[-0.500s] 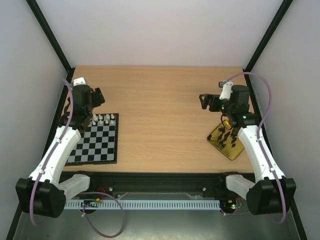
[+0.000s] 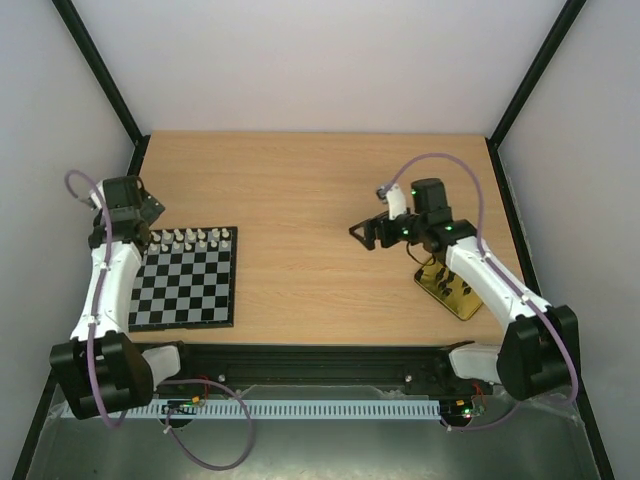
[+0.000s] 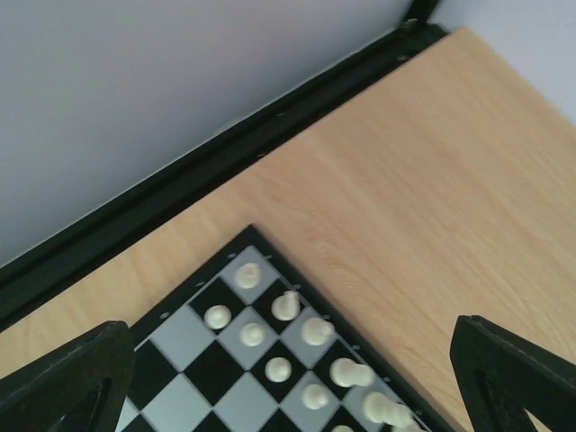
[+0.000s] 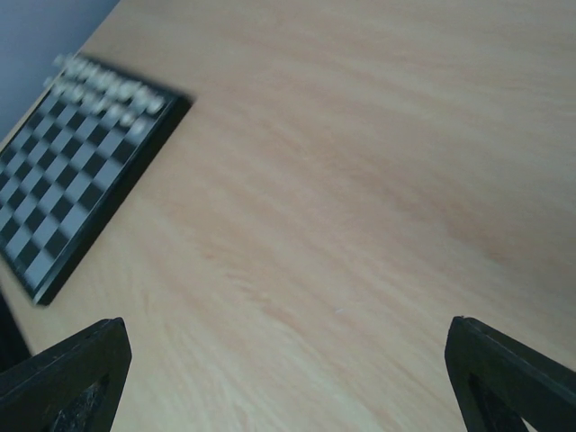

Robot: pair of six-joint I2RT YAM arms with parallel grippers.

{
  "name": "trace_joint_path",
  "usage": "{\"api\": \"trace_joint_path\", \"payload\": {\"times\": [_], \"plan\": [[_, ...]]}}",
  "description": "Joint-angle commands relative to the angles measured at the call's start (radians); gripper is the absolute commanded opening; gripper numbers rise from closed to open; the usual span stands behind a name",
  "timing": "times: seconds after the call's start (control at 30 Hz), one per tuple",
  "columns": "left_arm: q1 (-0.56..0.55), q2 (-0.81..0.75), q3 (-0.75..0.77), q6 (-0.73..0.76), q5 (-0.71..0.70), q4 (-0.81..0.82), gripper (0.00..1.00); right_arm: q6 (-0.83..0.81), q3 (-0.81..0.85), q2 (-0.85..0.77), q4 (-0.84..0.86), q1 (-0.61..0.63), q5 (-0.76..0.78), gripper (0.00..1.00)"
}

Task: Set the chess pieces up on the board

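Note:
The board (image 2: 190,295) lies at the table's left, with white chess pieces (image 2: 195,238) standing in its two far rows. Black chess pieces (image 2: 447,277) lie on a gold tray (image 2: 463,304) at the right. My left gripper (image 2: 148,215) hovers open and empty by the board's far left corner. In the left wrist view, the left gripper (image 3: 288,396) stands wide over the white pieces (image 3: 286,306) on the board (image 3: 180,337). My right gripper (image 2: 366,234) hangs open and empty over bare wood, left of the tray. In the right wrist view, the right gripper (image 4: 288,387) frames only tabletop, with the board (image 4: 81,171) blurred far off.
A black frame rail (image 3: 180,193) and pale walls close in the table just behind the board's corner. Bare wood (image 2: 300,220) stretches between board and tray. The arm bases sit along the near edge.
The left gripper has pulled back from over the board's far edge to its left corner, uncovering more white pieces. The right gripper has swung left, away from the tray, toward the table's middle.

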Motion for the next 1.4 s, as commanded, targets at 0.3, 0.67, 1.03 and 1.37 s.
{"api": "trace_joint_path", "payload": {"times": [0.3, 0.67, 1.03, 1.37], "plan": [[0.224, 0.05, -0.169, -0.184, 0.055, -0.043, 0.99, -0.146, -0.095, 0.025, -0.017, 0.141, -0.17, 0.96], [0.34, 0.176, -0.254, -0.18, 0.141, 0.085, 0.99, -0.183, -0.098, 0.011, -0.05, 0.144, -0.199, 0.97], [0.359, 0.263, -0.263, -0.153, 0.192, 0.155, 0.99, -0.192, -0.098, 0.021, -0.057, 0.145, -0.196, 0.97], [0.356, 0.218, -0.315, -0.146, 0.282, 0.148, 0.99, -0.195, -0.098, 0.033, -0.058, 0.145, -0.192, 0.97]]}}
